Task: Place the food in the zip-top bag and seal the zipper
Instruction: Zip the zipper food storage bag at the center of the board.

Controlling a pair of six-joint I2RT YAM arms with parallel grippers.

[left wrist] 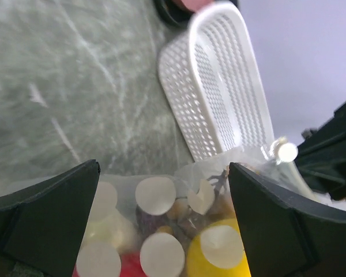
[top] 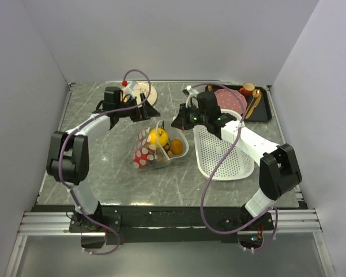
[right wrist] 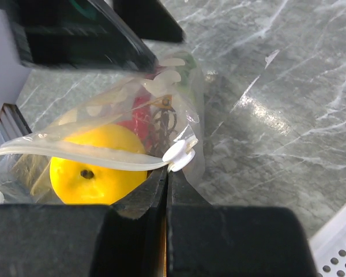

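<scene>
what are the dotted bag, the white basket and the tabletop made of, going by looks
Zip-top bag: thin clear plastic film, glossy; it creases and the yellow fruit shows through it.
White basket: likely rigid plastic, matte, with even rows of small holes.
Table: grey stone look with white veins and a sheen; real marble or printed laminate, cannot tell.

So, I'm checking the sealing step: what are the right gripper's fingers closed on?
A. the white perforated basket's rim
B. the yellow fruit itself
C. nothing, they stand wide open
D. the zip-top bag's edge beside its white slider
D: in the right wrist view the right gripper is shut on the edge of the zip-top bag, right by the white slider.
</scene>
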